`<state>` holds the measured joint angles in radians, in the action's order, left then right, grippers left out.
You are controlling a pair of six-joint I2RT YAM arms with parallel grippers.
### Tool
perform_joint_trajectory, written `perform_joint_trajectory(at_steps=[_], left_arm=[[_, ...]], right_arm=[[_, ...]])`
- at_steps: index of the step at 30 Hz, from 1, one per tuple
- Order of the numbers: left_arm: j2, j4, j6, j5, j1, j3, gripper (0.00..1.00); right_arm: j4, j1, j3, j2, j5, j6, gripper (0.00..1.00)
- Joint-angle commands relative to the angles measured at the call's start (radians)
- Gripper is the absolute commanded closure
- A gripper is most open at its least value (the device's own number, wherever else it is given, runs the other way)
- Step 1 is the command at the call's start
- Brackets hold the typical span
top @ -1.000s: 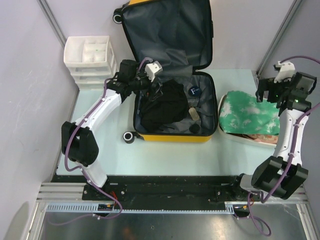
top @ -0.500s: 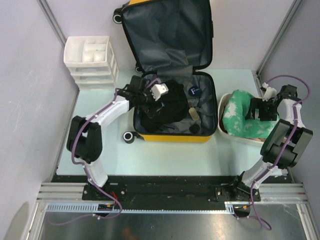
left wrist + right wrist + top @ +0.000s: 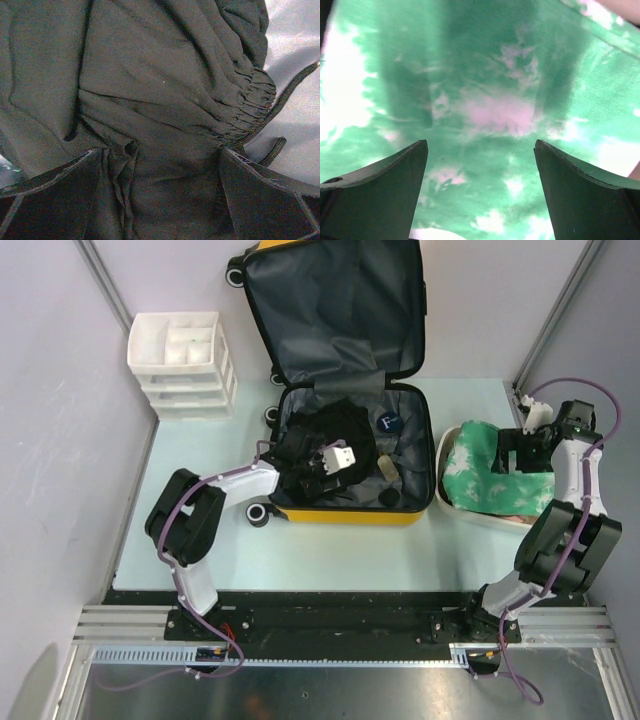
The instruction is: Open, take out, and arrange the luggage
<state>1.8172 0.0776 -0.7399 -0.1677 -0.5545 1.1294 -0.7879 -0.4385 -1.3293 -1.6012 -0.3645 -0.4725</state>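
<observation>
Pale green table top [image 3: 330,540] fills the floor of a booth with grey walls. On it stand one large yellow hard-shell suitcase [image 3: 340,516], one white plastic drawer unit [image 3: 180,365] and one white tub [image 3: 480,515].

Lying open at the middle of the far edge, the suitcase has its lid raised against the back wall and its dark grey lining showing. Four black wheels show, two at the lid's left corners [image 3: 235,276] and two at the base's left corners [image 3: 258,513]. Inside the base lie one crumpled black garment [image 3: 300,435], one dark blue round item [image 3: 389,422], one small beige piece [image 3: 384,467] and one small black round piece [image 3: 388,498]. The drawer unit sits at the far left corner. Near the right edge, the tub holds one green and white tie-dye cloth [image 3: 490,465].

Two arms reach in from the near edge. Over the suitcase base, the left gripper [image 3: 160,165] has its dark fingers [image 3: 60,200] spread wide, and the black garment bunches in the gap between them, unpinched. Above the tub, the right gripper [image 3: 480,145] spreads its fingers [image 3: 380,195] wide just over the tie-dye cloth and grips nothing. Whether they touch the cloth I cannot tell.
</observation>
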Motion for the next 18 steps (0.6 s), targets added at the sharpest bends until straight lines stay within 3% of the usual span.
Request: perform_joint_trajectory(at_steps=[1, 10, 18], left_arm=[[0.027, -0.208, -0.096, 0.132, -0.009, -0.002, 0.0], [0.013, -0.184, -0.043, 0.074, 0.022, 0.112, 0.05], [0.007, -0.124, 0.022, -0.113, 0.076, 0.194, 0.3]], right_arm=[[0.025, 0.055, -0.015, 0.139, -0.016, 0.021, 0.07], [0.047, 0.181, -0.041, 0.274, -0.071, 0.057, 0.02], [0.068, 0.313, -0.041, 0.294, -0.128, 0.052, 0.01]])
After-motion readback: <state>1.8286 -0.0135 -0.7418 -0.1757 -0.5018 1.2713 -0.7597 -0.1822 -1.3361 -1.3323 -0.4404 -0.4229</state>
